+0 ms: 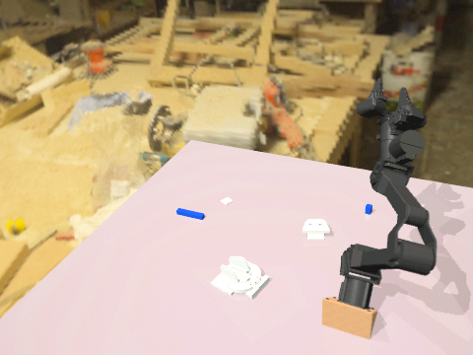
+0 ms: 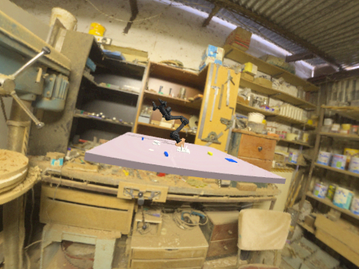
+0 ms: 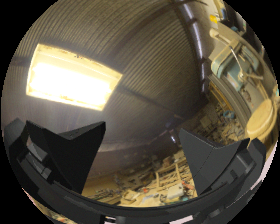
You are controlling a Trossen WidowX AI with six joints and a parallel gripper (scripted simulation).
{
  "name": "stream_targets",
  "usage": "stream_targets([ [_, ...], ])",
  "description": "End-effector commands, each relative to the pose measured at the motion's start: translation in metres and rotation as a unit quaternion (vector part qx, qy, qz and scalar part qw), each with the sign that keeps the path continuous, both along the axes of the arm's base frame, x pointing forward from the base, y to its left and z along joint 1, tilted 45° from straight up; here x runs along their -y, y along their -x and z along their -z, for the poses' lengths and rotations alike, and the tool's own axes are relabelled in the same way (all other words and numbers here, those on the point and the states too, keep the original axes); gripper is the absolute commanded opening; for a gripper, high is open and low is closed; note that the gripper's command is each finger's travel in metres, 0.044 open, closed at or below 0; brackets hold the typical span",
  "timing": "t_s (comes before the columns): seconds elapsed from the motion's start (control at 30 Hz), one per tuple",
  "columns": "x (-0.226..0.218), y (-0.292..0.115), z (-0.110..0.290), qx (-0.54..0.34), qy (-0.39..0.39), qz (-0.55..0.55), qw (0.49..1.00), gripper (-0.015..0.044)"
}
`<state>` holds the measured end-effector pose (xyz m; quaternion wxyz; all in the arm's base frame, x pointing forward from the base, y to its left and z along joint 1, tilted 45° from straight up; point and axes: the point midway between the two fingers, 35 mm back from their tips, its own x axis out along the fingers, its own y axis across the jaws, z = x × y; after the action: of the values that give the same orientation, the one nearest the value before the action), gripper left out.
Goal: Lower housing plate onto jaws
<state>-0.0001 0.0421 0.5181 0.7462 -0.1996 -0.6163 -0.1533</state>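
The white housing plate (image 1: 315, 228) (image 2: 156, 142) is on the table, apart from the jaws; two small dark marks show on its top. The white base (image 1: 250, 283) (image 2: 183, 150) stands nearer the top camera, with two upright white jaws (image 1: 238, 264) on it. The jaw stubs and pins are too small to make out. My gripper (image 1: 391, 86) (image 2: 157, 102) (image 3: 144, 130) is open and empty. It is raised high above the table, pointing upward, far from the plate and the base. No task object shows in the wrist view.
On the pink table (image 1: 148, 292) (image 2: 123, 158) lie a blue bar (image 1: 190, 214) (image 2: 166, 154), a small white tile (image 1: 226, 201) (image 2: 151, 149) and a blue block (image 1: 369, 209) (image 2: 142, 138). The exterior view also shows a yellow piece (image 2: 209, 153) and a flat blue piece (image 2: 231, 160).
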Motion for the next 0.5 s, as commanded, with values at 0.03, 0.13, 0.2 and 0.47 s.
stream_targets([
  [0.03,0.000,0.000,0.000,0.000,0.000,0.000,1.000,0.0440],
  [0.13,0.004,-0.002,-0.001,-0.003,-0.007,0.003,1.000,0.0440],
  [0.2,0.009,-0.004,-0.002,-0.007,-0.016,0.006,1.000,0.0440],
  [0.47,0.030,-0.015,-0.004,-0.027,-0.055,0.023,0.998,0.0440],
])
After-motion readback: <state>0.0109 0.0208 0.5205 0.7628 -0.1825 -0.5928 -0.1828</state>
